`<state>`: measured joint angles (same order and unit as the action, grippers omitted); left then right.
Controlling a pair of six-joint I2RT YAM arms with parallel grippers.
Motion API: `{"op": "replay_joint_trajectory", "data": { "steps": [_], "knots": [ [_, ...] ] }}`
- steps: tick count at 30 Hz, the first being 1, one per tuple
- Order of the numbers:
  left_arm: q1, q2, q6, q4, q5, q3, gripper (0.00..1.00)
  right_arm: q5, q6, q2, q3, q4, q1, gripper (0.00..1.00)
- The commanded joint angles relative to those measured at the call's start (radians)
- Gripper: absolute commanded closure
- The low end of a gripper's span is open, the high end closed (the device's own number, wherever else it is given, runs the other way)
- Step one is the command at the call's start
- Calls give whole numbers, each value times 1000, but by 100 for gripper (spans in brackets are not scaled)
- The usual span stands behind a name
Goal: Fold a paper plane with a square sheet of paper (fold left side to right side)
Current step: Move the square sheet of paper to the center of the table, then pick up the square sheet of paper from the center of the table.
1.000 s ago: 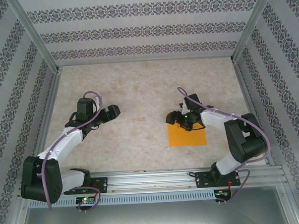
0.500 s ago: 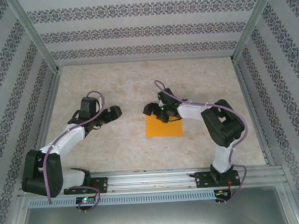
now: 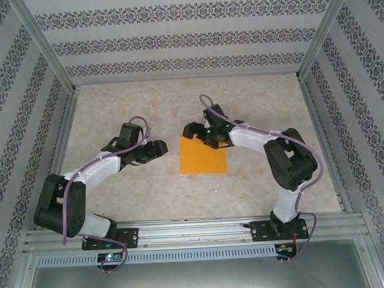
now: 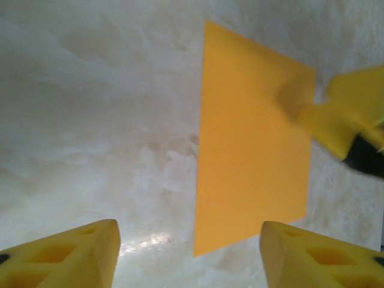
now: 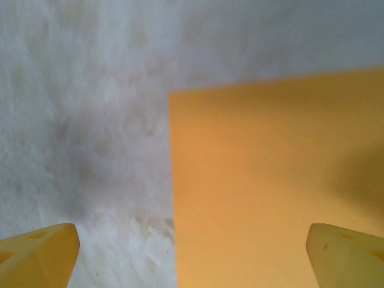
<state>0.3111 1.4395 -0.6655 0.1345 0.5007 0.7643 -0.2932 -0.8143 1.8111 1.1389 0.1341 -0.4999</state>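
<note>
Jaws of the left gripper [image 4: 189,255] stand apart with nothing between them; in the left wrist view its two yellow foam fingertips [image 4: 66,252] frame bare table and part of the orange sheet. The right gripper [image 5: 192,258] is spread wide too, and it holds nothing.

Between the right fingertips runs one straight edge of the thin orange square sheet of paper [image 5: 276,180]. One fingertip is over the paper and the other is over the table beside it. From the left wrist, one yellow finger of the right gripper lies over a far corner of the sheet [image 4: 255,144] and throws a soft shadow there. Whether it presses on the paper I cannot tell.

In the top view the sheet [image 3: 203,156] lies flat and unfolded on the pale marbled table [image 3: 146,108], about in the middle between the two arms. Because it is square it has no long axis. Its sides run almost along the near edge of the table, only a little turned.

The right gripper [image 3: 201,134] is at the far left corner of the sheet. The left gripper [image 3: 158,150] is just beside the left side, apart from it, and points toward it.

For a fold from the left side to the right side, I judge that the left side is what must be lifted and carried across. It faces the left gripper directly, so the left arm is better placed to take it, while the right gripper could hold the paper down.
</note>
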Motion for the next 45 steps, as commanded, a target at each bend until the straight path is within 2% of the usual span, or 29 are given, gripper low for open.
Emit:
{"op": "replay_joint_trajectory", "data": {
  "steps": [1, 7, 18, 29, 37, 41, 45],
  "knots": [
    [63, 73, -68, -12, 42, 54, 44, 72, 144, -56, -2, 158, 66, 2],
    [163, 236, -139, -54, 48, 150, 58, 163, 294, 3, 92, 341, 100, 2],
    [219, 416, -151, 17, -5, 265, 69, 220, 371, 176, 235, 431, 72, 2],
    [232, 463, -161, 48, -32, 249, 71, 195, 354, 209, 230, 463, 38, 2],
    [234, 470, -155, 62, -40, 255, 72, 124, 338, 181, 210, 461, 15, 2],
    [234, 468, -157, 54, -35, 258, 72, 109, 341, 168, 209, 476, -2, 6],
    [233, 466, -158, 46, -30, 263, 72, 94, 342, 172, 211, 488, -18, 15]
  ]
}}
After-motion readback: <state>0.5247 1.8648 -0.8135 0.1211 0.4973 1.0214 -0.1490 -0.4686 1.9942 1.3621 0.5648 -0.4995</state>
